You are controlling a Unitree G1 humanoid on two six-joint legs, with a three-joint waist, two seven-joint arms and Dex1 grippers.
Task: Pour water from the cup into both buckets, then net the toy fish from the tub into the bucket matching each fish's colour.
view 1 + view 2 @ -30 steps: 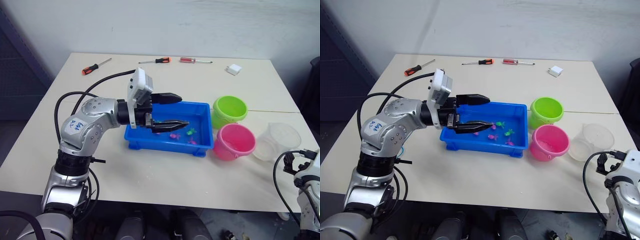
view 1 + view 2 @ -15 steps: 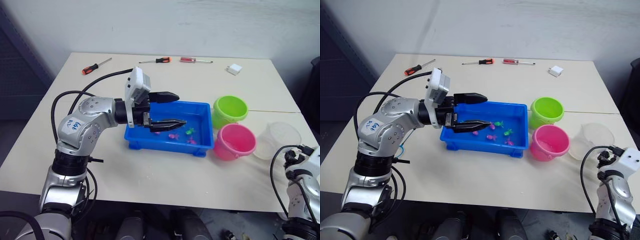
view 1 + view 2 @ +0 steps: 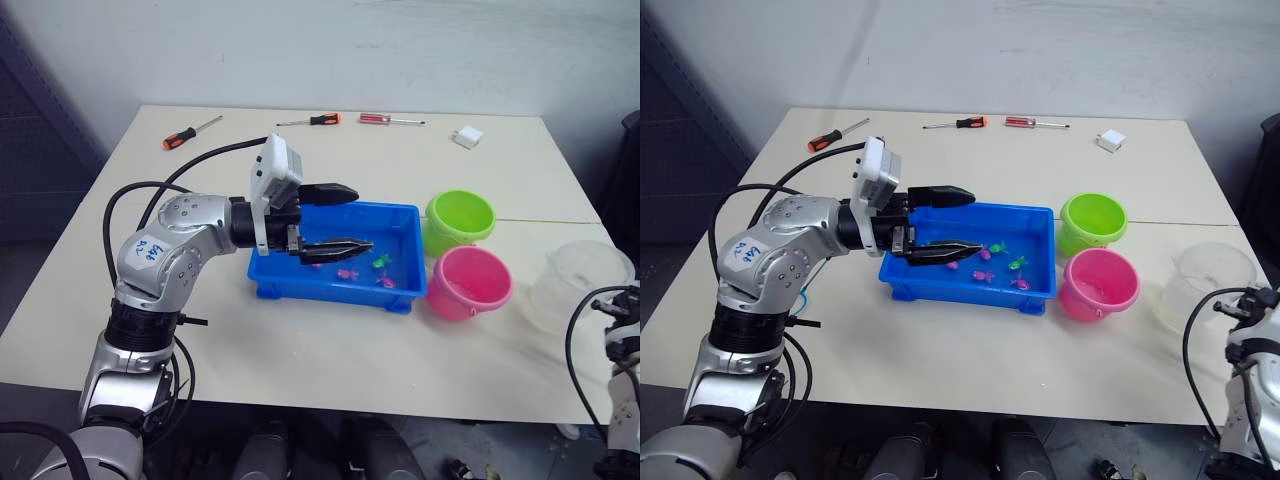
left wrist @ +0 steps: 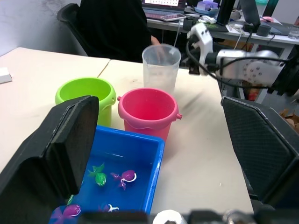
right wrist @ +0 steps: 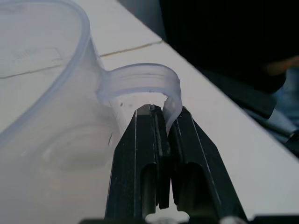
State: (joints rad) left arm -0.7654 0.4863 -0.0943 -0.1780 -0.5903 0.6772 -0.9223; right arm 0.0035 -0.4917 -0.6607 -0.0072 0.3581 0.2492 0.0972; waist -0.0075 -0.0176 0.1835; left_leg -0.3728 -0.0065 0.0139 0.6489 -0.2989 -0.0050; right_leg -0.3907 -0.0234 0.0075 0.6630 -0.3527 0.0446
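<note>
The clear plastic measuring cup (image 5: 51, 116) is held above the table near its right edge beside the pink round bucket (image 3: 470, 282), its curved handle pinched between the right gripper (image 5: 166, 122)'s two nearly closed black fingers. That grip appears in the right wrist view. The left gripper (image 3: 345, 218) hovers wide open, empty, over the shallow blue rectangular tub (image 3: 338, 290); its wrist view reveals tiny green and pink toy fish (image 4: 112, 176) inside.
</note>
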